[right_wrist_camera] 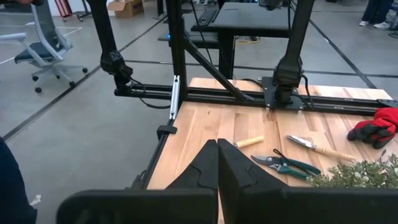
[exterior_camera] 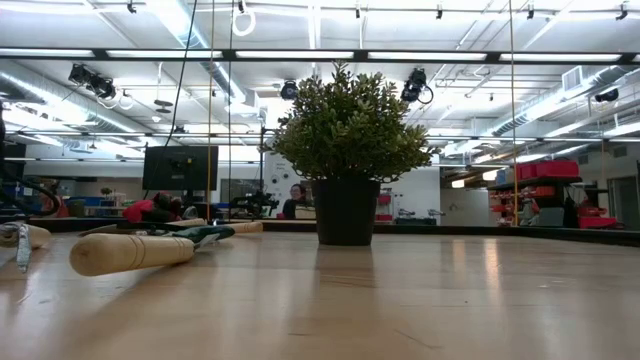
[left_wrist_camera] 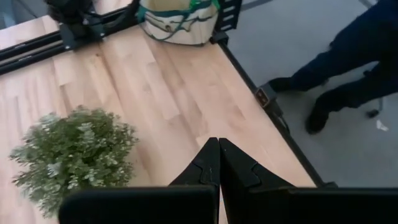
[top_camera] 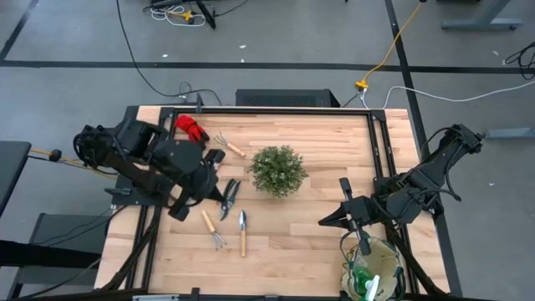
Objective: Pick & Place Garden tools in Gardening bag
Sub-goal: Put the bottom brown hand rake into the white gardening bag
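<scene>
The light wooden plank tabletop (top_camera: 301, 209) carries a round bushy green plant in a dark pot (top_camera: 277, 170) near its centre.

Left gripper (top_camera: 178, 211): positioned over the left part of the tabletop, beside the tools. Its two dark fingers (left_wrist_camera: 208, 167) are pressed together tip to tip and hold nothing.

Right gripper (top_camera: 324, 221): positioned over the right part of the tabletop, just beside the bag and pointing left past the plant. Its fingers (right_wrist_camera: 208, 163) are likewise fully closed and empty.

Rounded beige canvas gardening bag with dark green trim (top_camera: 374, 267): stands at the near right corner of the tabletop, close to the right arm. Green and white items show inside its mouth; what they are cannot be told.

Tools lying on the tabletop, all outside the bag:
- Red gloves (top_camera: 191, 128) at the far left corner.
- Small wooden-handled metal rake (top_camera: 227, 144) between the gloves and the plant.
- Dark-handled pruning shears (top_camera: 229, 197) left of the plant, next to the left gripper.
- Wooden-handled hand fork (top_camera: 212, 229) nearer the front edge, just beside the shears.
- Wooden-handled metal trowel (top_camera: 243, 232) lying beside the fork.

A person's dark trouser legs and shoes (left_wrist_camera: 336, 74) show on the floor beyond the tabletop edge.
</scene>
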Robot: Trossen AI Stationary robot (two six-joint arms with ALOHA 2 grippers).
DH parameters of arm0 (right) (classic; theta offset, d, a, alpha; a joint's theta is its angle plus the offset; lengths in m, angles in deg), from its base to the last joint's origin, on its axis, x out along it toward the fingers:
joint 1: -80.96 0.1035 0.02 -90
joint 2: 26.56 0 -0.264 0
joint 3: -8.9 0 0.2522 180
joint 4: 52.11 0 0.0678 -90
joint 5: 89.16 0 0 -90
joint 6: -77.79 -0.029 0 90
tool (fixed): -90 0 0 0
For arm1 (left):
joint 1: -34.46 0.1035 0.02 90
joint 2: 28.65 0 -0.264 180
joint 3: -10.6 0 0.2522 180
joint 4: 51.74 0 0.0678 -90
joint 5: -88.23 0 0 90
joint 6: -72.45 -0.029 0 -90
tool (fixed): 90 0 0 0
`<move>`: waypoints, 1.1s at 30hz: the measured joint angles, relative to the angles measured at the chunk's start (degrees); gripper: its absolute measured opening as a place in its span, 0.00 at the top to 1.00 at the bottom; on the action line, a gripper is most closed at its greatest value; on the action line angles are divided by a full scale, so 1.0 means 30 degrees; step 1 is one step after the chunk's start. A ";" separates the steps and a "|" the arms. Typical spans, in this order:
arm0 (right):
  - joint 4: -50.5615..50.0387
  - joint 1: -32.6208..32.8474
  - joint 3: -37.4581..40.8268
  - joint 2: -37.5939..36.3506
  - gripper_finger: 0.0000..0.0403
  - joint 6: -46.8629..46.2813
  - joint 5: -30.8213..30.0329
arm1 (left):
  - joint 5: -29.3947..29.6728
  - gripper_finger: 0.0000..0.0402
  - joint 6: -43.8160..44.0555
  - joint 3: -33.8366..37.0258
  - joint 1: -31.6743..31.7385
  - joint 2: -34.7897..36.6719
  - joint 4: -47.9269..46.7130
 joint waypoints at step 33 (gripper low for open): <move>0.0822 0.0012 0.0000 0.0000 1.00 -0.0062 0.0448 | 0.1065 1.00 0.1123 0.0013 -0.3336 -0.1756 -0.1255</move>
